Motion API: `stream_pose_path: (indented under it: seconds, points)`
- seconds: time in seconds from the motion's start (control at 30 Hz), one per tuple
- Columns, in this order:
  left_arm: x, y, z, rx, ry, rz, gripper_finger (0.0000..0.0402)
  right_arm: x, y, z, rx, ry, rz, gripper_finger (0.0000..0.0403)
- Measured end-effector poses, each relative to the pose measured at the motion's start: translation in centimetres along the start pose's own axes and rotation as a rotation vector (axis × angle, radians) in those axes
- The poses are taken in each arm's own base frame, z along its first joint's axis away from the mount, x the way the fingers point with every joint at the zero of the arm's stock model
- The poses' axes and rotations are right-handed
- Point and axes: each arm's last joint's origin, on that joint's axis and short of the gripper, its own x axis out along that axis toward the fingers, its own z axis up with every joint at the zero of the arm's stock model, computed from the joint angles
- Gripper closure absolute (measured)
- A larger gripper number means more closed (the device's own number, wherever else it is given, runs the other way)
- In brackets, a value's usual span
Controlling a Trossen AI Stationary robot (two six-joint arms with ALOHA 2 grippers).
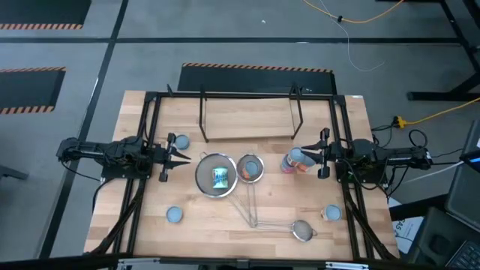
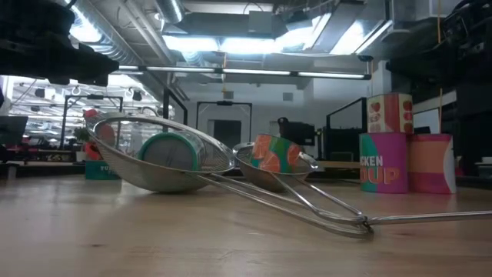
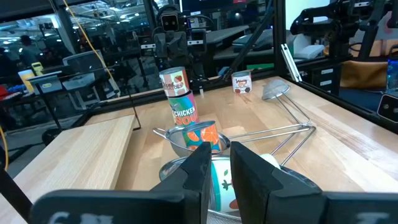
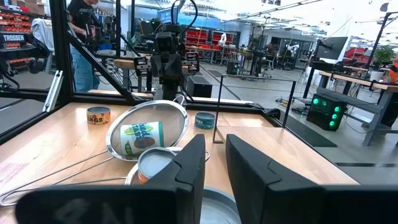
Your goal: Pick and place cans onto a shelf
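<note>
The shelf, a low rack of black rods over a pale board, stood at the far middle of the wooden desk with no can on it.

The left gripper hung well above the desk at its left side, pointing toward the middle. Its fingers stood a narrow gap apart with nothing between them. Just ahead of it lay the large mesh strainer, holding a green-labelled can on its side. A loose can stood just beside this gripper on the shelf side, and another stood well apart, toward the near edge.

The smaller strainer touched the large one and held an orange-and-green can, tilted. A third strainer lay near the front right, with one more can close to it.

The right gripper faced the left one from the other side, its fingers also slightly parted and holding nothing. It sat right at a stack of cans, the lower one pink and marked as chicken soup. A pale round can top showed just below its fingers.
</note>
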Motion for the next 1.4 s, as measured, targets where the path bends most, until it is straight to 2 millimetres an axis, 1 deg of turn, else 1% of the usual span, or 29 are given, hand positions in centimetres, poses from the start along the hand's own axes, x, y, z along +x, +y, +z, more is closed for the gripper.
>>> stream_pose_path:
  seconds: [0.93, 1.03, 1.23, 1.4]
  points:
    - [0.0, 0.0, 0.0, 0.000, -0.001, 0.000, 0.0347, 0.0, 0.0, 0.0, 0.001, -0.003, -0.008, 0.0333]
    - [0.0, 0.0, 0.0, 0.000, -0.001, 0.001, 0.0347, 0.0, 0.0, 0.0, 0.053, -0.003, -0.007, 0.0333]
    - [0.0, 0.0, 0.0, 0.000, 0.000, 0.000, 0.0347, 0.0, 0.0, 0.2, 0.231, -0.019, -0.008, 0.0333]
    - [0.0, 0.0, 0.0, 0.000, -0.001, 0.001, 0.0347, -0.1, -0.2, 1.1, 0.342, -0.113, -0.002, 0.0327]
